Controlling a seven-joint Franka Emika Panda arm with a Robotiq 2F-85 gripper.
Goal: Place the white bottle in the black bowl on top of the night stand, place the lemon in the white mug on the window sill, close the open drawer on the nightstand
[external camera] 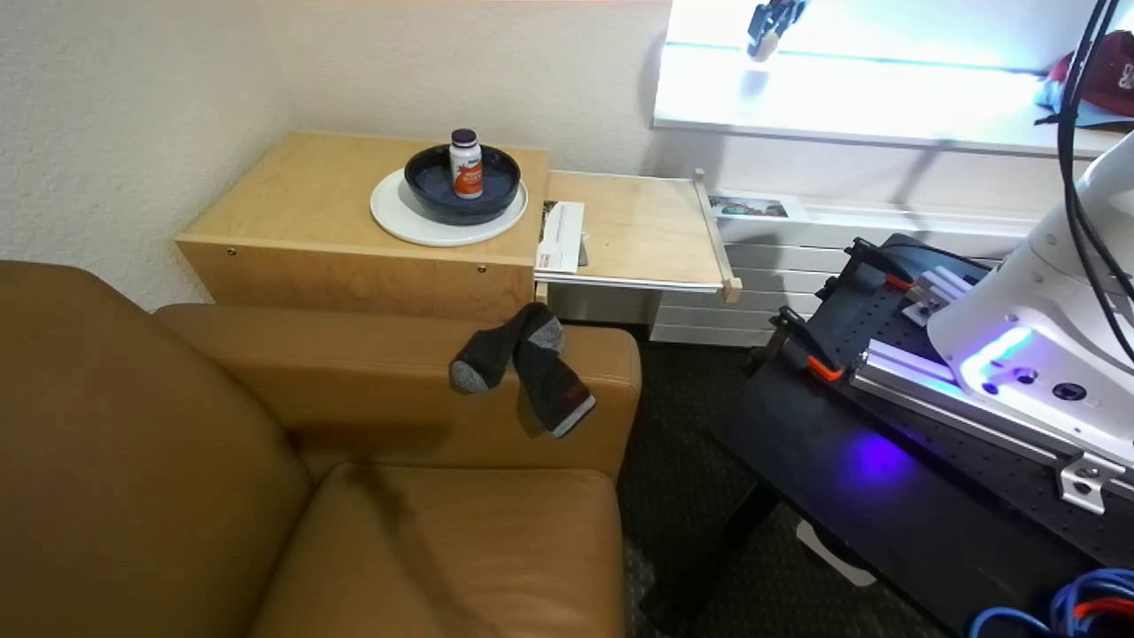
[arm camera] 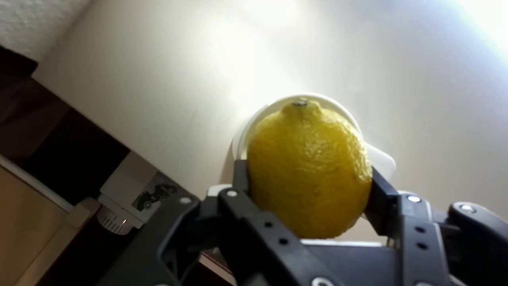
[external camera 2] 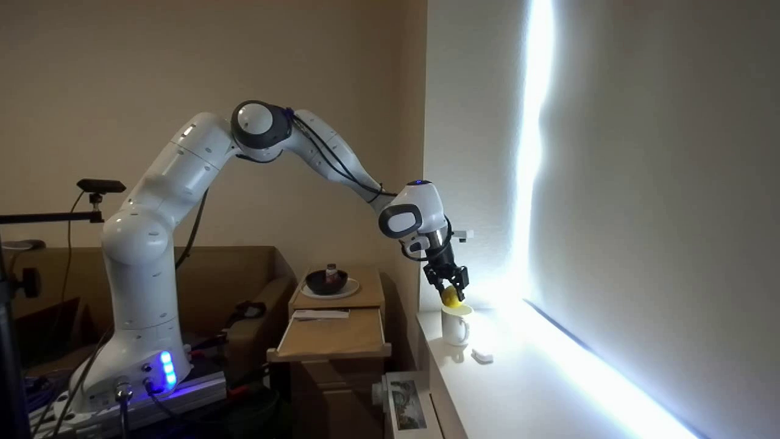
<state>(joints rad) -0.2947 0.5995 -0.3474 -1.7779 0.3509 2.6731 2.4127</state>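
Lemon [arm camera: 309, 171]: pebbled yellow rind
Jaws: angular, pinching the lemon
Mug [external camera 2: 454, 329]: white cylinder, under lemon
Black bowl [external camera: 456, 213]: round, holding pill bottle [external camera: 466, 168]

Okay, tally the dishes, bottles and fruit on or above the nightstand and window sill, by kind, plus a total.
Dishes: 3 (round black bowl, flat white plate, white handled mug)
Bottles: 1 (small white dark-capped bottle)
Fruit: 1 (yellow oval lemon, held by the black tool)
Total: 5
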